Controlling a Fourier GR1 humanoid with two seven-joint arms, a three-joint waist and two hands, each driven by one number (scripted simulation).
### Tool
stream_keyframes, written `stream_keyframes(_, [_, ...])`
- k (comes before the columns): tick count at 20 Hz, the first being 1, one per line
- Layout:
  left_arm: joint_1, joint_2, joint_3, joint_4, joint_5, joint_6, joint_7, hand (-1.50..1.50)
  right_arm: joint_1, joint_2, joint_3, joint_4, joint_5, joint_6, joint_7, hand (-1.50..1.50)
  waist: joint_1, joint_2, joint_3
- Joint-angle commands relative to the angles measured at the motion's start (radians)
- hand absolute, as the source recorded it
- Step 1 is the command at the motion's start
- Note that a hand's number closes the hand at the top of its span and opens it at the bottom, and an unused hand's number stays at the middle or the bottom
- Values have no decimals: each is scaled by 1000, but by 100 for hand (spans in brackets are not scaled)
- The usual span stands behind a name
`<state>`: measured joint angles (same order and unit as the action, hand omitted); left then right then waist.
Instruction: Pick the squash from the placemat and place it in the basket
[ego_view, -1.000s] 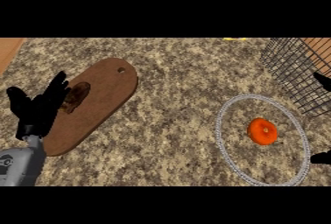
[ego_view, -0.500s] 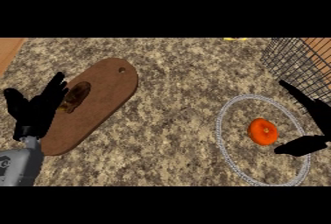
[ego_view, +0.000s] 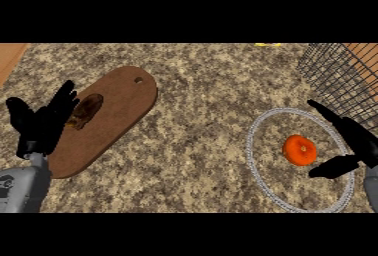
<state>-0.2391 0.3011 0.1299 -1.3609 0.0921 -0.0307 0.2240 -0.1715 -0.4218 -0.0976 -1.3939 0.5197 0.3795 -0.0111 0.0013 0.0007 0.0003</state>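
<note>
Right hand (ego_view: 353, 145): fingers spread, now moved in beside the squash (ego_view: 300, 149), not touching.
Squash: on the round placemat (ego_view: 260, 176), unlifted.
Basket (ego_view: 341, 75): just beyond.
Left hand (ego_view: 40, 125): open, resting at left edge.

On the speckled stone desk (ego_view: 192, 150) there is one orange round squash (ego_view: 300, 150), one round placemat with a pale grey rim (ego_view: 260, 165), one black wire basket (ego_view: 341, 75), and one brown oblong wooden cutting board (ego_view: 118, 120) bearing a single dark brown lump (ego_view: 85, 111). One small yellow thing (ego_view: 267, 44) shows at the desk's far edge. Two black robot hands are in view: the left robot hand (ego_view: 40, 127) and the right robot hand (ego_view: 353, 145).
</note>
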Motion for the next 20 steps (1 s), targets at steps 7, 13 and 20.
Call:
stream_keyframes(7, [51, -30, 14, -55, -19, -23, 11, 0, 13, -14, -62, -24, -43, 105, -60, -150, -1, -1, 0])
stream_keyframes(13, [46, -50, 1, -123, -32, -9, 87, 0, 52, 64, -4, -57, 23, 51, -63, -150, 0, -2, 0])
stream_keyframes(20, [51, -33, 50, -16, -21, -60, -15, 0, 75, 110, 33, -49, 132, -40, -52, -150, -1, -1, 0])
